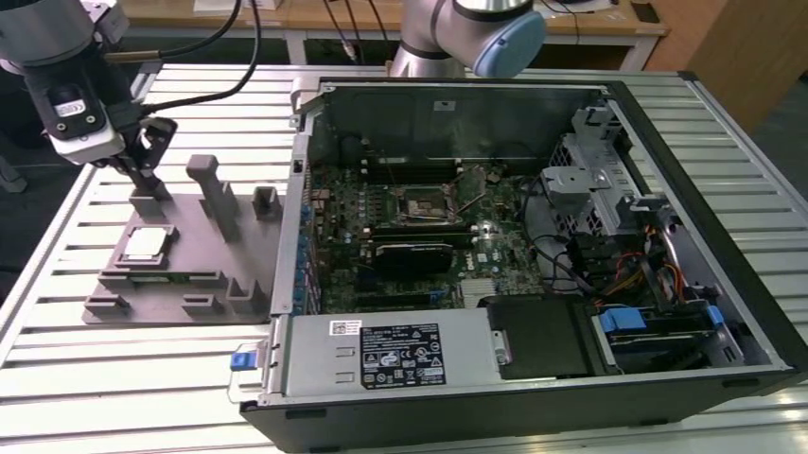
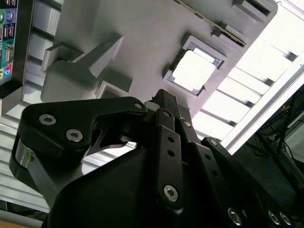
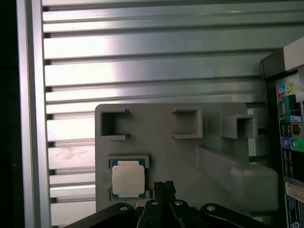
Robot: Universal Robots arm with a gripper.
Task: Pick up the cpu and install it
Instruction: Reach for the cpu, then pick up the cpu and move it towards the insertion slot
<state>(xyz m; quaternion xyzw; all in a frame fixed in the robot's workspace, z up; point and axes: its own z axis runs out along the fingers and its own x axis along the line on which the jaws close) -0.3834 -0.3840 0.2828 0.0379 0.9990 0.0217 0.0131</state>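
1. The cpu lay flat in its square pocket, by the grey tray's edge far from the computer case, so it could not slide.
2. My gripper hung over the tray just beside the cpu, pinched together on nothing.

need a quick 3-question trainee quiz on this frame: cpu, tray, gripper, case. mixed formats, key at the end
1. Multiple choice: where does the cpu lie? A) in a recess of the grey tray; B) in the motherboard socket; C) between the gripper's fingers.
2. True or false: the gripper is carrying the cpu.
3. Fill in: in the exterior view, the open computer case stands on the exterior view's ____ of the tray.

Key: 1 A. 2 false: the gripper is over the tray, beside the cpu, with nothing in it. 3 right.
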